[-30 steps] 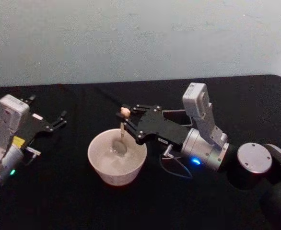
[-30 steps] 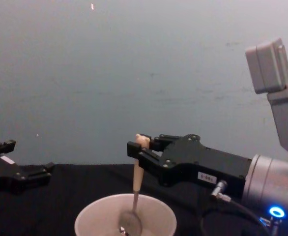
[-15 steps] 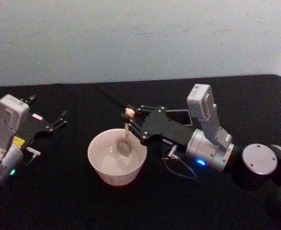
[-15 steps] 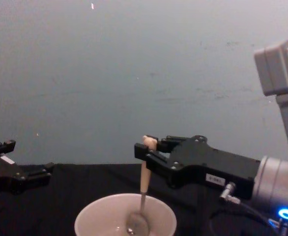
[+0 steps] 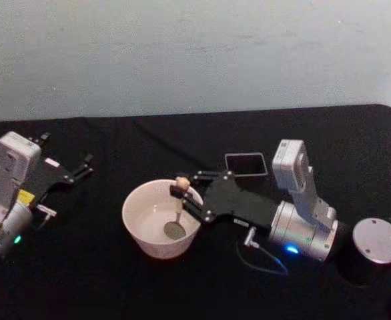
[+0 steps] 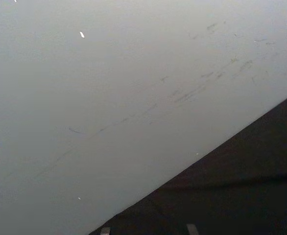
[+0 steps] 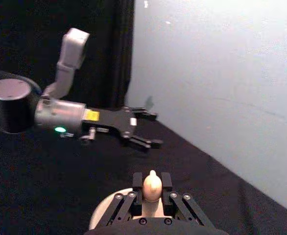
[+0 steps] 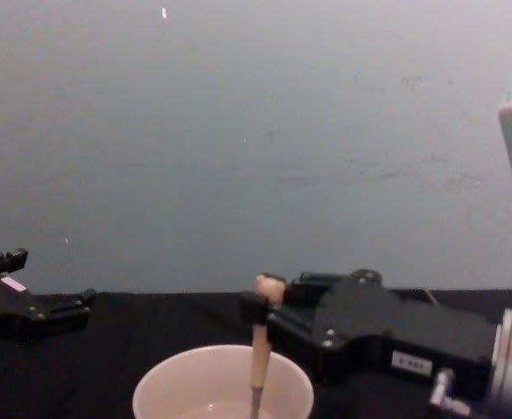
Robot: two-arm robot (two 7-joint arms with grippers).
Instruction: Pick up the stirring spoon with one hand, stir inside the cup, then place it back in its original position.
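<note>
Right tool [image 5: 181, 191] clamps stirring spoon [image 5: 177, 213] upright in cup [image 5: 141, 243] (left tool [image 7: 157, 129] parked, fingers apart).

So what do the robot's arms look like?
Both end in flat black angular claws, the left claw and the right claw, on silver-grey cylindrical wrists topped by a pale grey box. The left carries a yellow label and green light; the right a blue light, white label and thin dark cable loop.

The black bench [image 5: 102, 287] carries the cup [image 5: 157, 245] and, near it to the right, the dark square holder [image 5: 245, 155].
</note>
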